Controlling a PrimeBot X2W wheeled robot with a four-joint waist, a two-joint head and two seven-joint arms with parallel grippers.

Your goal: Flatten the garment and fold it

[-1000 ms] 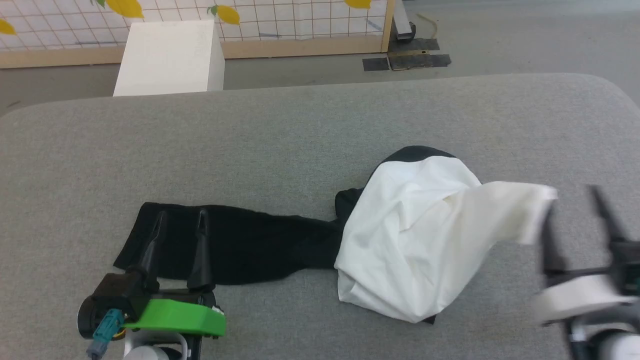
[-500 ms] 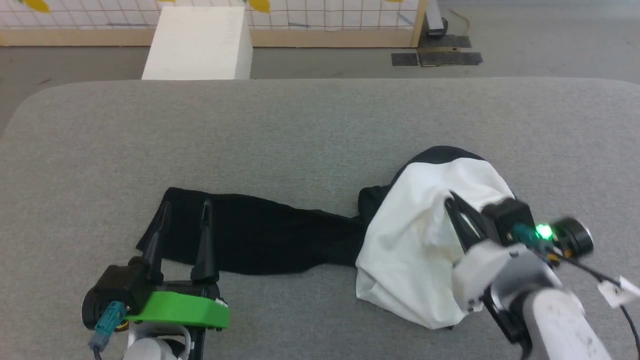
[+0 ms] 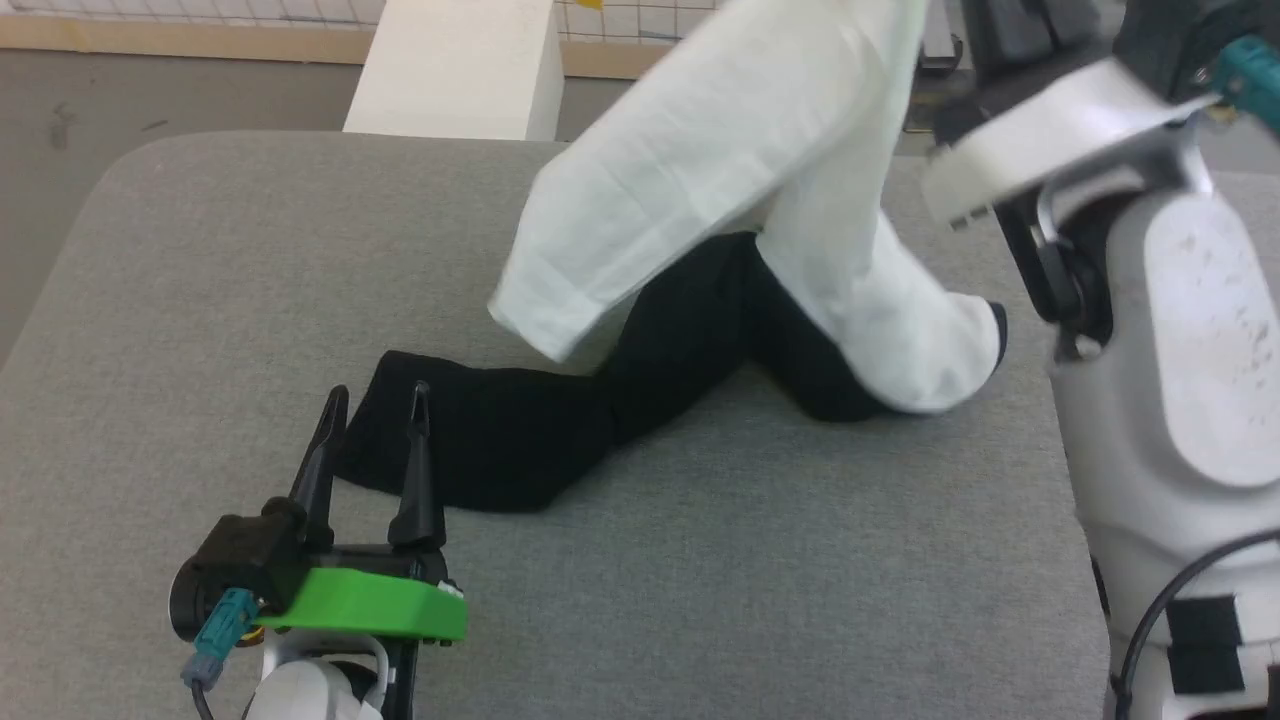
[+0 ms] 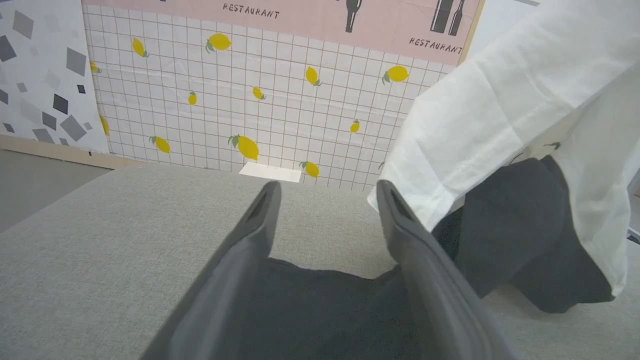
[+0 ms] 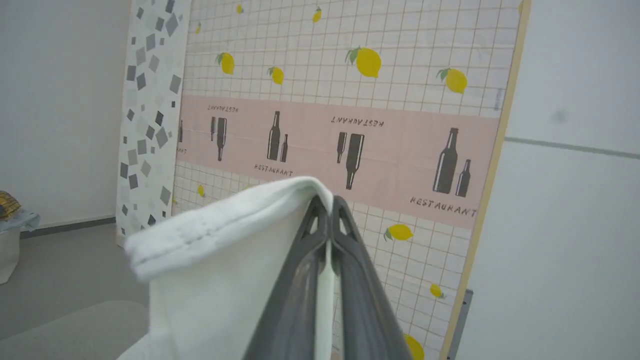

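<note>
- The grey tabletop [image 3: 700, 560] carried the garment [image 3: 700, 170] from its left half across to its right. If you swung the lift any farther out, I judged the cloth could spill over the far edge toward the white block [image 3: 460, 70] beyond it.
- The garment's white body hung high above the far right of the tabletop. One loose edge dangled toward the middle, and dark cloth trailed on the surface below. It looked twisted, so laying it down like that would likely have trapped creases instead of flattening it.
- Your right forearm [image 3: 1180, 380] stood along the right edge, just beside the cloth resting there. A careless sweep could have caught that cloth and dragged it off the side.
- The black sleeve [image 3: 500, 440] lay stretched toward the near left corner. More upward pull might have drawn it out from under the left claw.
- The left claw [image 3: 377, 392] was spread wide over the sleeve's end and gripped nothing. You could not tell whether it touched the cloth, so it pinned nothing down.
- The right claw [image 5: 325, 200] was clamped tight on a thin fold of the white hem [image 5: 200, 235], right at its tips. So shallow a bite could have slipped under the hanging weight.
</note>
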